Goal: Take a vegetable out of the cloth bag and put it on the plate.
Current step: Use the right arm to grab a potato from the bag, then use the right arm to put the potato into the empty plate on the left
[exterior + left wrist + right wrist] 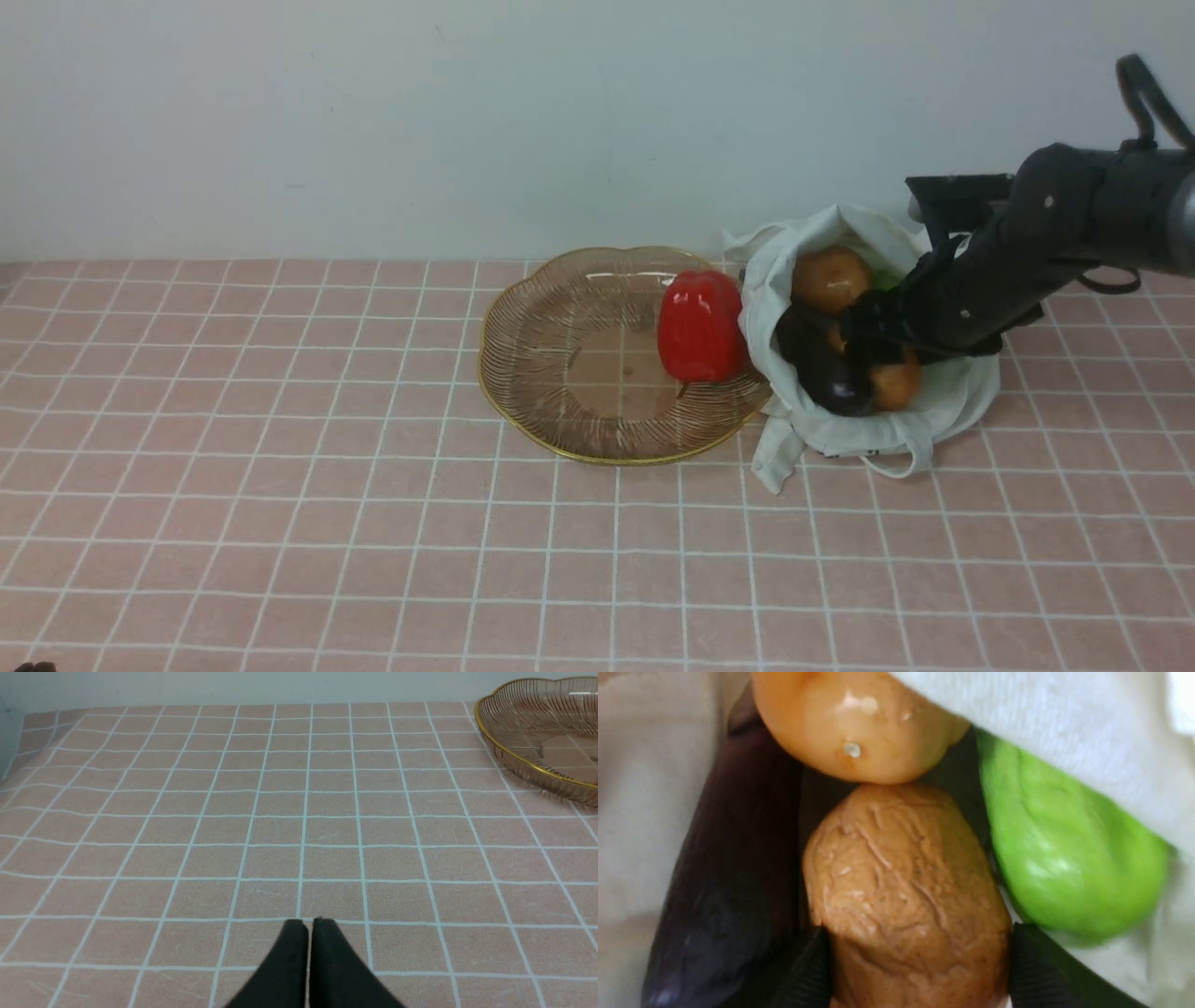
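Since the right gripper (917, 931) straddles the potato (901, 882) inside the bag (934, 415), jaws wide, fingers (808, 970) at its sides (pinched or not, can't tell), a lift may drag the eggplant (724, 882) beside it, or tip the rounder potato (854, 723) touching it behind.

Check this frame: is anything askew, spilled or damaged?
Nothing looks spilled or damaged. The soft off-white cloth bag lies slumped on its side, mouth gaping, close against the round amber glass plate. The glossy red bell pepper sits off-centre on that plate, at the bag side.
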You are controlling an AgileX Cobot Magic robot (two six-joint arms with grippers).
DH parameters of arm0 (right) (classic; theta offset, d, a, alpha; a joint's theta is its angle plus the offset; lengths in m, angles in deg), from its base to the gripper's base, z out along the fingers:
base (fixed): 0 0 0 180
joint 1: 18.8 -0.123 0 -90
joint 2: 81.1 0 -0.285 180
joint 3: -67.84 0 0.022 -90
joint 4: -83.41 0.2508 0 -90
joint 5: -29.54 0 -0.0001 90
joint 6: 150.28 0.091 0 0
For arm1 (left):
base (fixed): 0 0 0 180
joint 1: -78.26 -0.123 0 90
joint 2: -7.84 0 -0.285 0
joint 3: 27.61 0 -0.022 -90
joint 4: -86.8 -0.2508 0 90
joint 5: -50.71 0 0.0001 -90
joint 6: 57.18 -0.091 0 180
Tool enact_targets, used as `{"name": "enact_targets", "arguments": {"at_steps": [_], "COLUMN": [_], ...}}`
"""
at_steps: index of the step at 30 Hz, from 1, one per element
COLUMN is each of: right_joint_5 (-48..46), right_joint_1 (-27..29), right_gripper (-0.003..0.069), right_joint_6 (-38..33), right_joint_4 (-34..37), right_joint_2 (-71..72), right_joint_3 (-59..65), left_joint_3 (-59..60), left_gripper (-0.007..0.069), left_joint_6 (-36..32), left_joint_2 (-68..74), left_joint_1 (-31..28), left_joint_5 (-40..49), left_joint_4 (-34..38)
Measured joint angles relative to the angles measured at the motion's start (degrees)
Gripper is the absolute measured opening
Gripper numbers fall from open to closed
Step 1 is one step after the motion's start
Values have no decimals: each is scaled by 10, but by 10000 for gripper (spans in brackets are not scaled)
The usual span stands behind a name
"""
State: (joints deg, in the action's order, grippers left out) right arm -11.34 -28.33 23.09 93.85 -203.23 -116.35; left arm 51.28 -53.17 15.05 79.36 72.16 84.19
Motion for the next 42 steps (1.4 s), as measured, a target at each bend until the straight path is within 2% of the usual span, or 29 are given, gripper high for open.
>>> {"name": "enact_targets", "arguments": {"at_steps": [3, 8, 11, 14, 15, 17, 18, 19, 22, 27, 33, 37, 39, 40, 42], "right_joint_5": [-22, -119, -147, -143, -119, -72, -72, -25, 68, 135, 137, 119, 83, 75, 0], "right_joint_1": [0, 0, -3, -25, -57, -98, -102, -137, -185, -200, -199, -199, -199, -199, -199], "right_gripper": [444, 444, 444, 444, 444, 444, 444, 444, 444, 444, 444, 489, 578, 587, 625], "right_joint_6": [5, 26, 31, 28, 17, 7, 6, 3, 1, 5, 7, 7, 7, 7, 7], "right_joint_4": [-15, -35, -20, 25, 57, 76, 76, 79, 70, 20, -32, -45, -65, -67, -83], "right_joint_2": [20, 115, 166, 209, 216, 207, 205, 185, 132, 30, -49, -58, -52, -50, -41], "right_joint_3": [0, 0, 0, 0, -1, -2, -2, -2, -4, -47, -97, -124, -160, -163, -203], "left_joint_3": [0, 0, 0, 0, 0, 0, 0, 0, 0, 0, 0, 0, 0, 0, 0], "left_gripper": [-5, -5, -5, -5, -5, -5, -5, -5, -5, -5, -5, -5, -5, -5, -5], "left_joint_6": [0, 0, 0, 0, 0, 0, 0, 0, 0, 0, 0, 0, 0, 0, 0], "left_joint_2": [0, 0, 0, 0, 0, 0, 0, 0, 0, 0, 0, 0, 0, 0, 0], "left_joint_1": [0, 0, 0, 0, 0, 0, 0, 0, 0, 0, 0, 0, 0, 0, 0], "left_joint_5": [0, 0, 0, 0, 0, 0, 0, 0, 0, 0, 0, 0, 0, 0, 0], "left_joint_4": [0, 0, 0, 0, 0, 0, 0, 0, 0, 0, 0, 0, 0, 0, 0]}}
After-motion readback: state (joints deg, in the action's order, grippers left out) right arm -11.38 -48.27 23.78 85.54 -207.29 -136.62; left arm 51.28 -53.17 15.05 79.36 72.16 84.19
